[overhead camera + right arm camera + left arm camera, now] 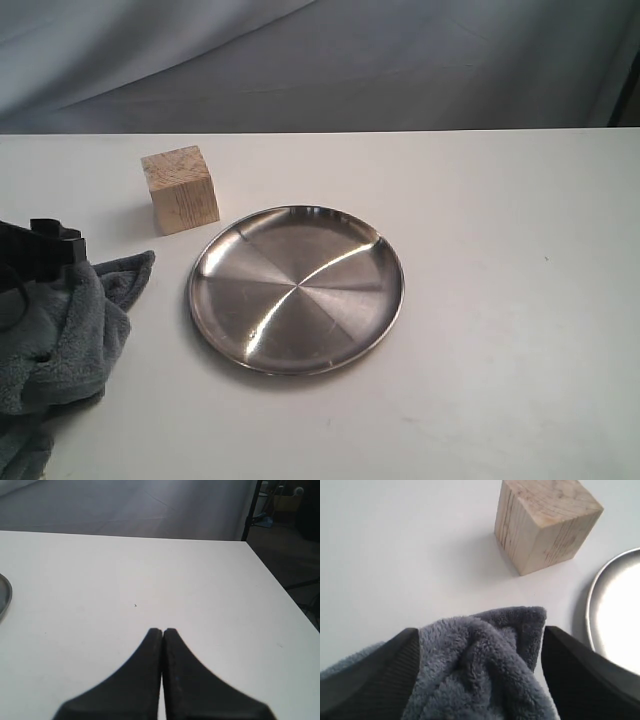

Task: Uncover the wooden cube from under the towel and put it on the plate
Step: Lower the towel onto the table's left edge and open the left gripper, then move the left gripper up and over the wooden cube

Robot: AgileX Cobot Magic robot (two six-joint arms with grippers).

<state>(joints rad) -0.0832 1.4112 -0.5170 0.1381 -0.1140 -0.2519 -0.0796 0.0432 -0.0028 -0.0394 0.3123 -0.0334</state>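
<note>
Left gripper [480, 652] low at scene's left, jaws part open around towel [475, 685] bunch. Right gripper [162, 632] jaws pressed together, empty; arm outside exterior view, pose unclear.

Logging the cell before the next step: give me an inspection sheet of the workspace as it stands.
Surface: white table, no spills seen.
Job's things: cube uncovered, upright on the table, beside the plate without touching it; plate holds nothing; towel bunched at the left side.
Clutter: nothing seen.
End effectors: left end effector part open around towel; right end effector shut, holding nothing.
Cables: black cable at the left end effector, curving over the towel.
Surroundings: grey backdrop behind the table.
</note>
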